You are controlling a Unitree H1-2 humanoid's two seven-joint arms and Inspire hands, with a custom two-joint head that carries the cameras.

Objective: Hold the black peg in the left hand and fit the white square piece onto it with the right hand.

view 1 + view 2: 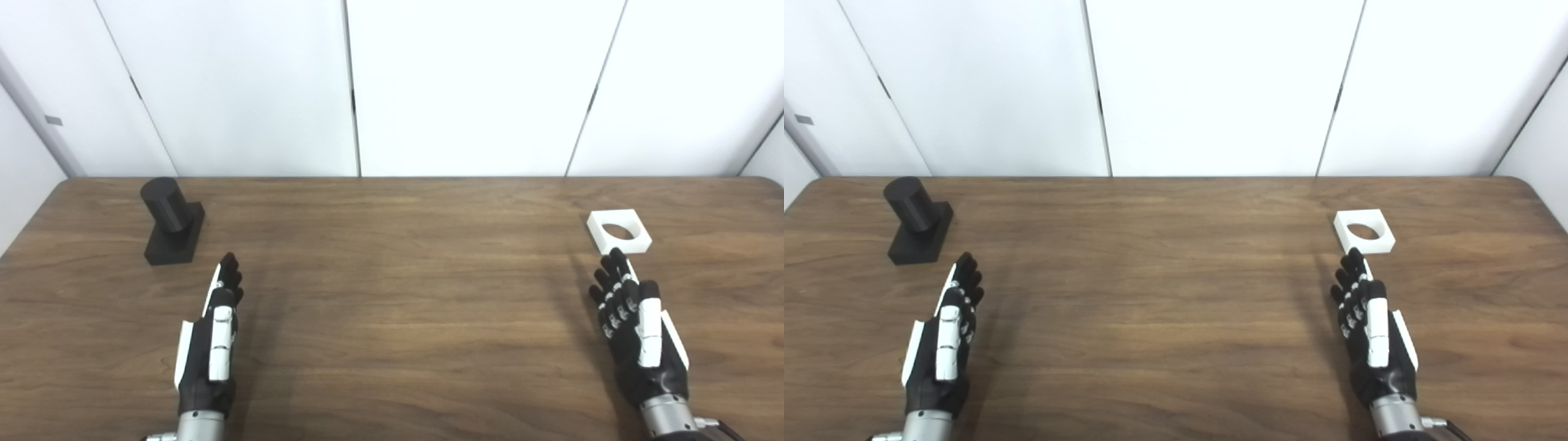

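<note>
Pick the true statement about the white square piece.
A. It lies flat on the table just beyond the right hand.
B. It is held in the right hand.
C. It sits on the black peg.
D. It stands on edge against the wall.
A: the white square piece lies flat on the table, just past the fingertips of the open right hand, far from the black peg.

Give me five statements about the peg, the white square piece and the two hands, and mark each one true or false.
1. The black peg stands upright on the table, at its far left. True.
2. The left hand is closed around the peg. False: it is open and holds nothing, nearer the camera than the peg.
3. The white square piece lies flat at the table's far right, its round hole facing up. True.
4. The white piece already sits on the peg. False: they rest at opposite sides of the table.
5. The right hand has lifted the white piece. False: it is open and holds nothing, its fingertips just short of the piece.
</note>
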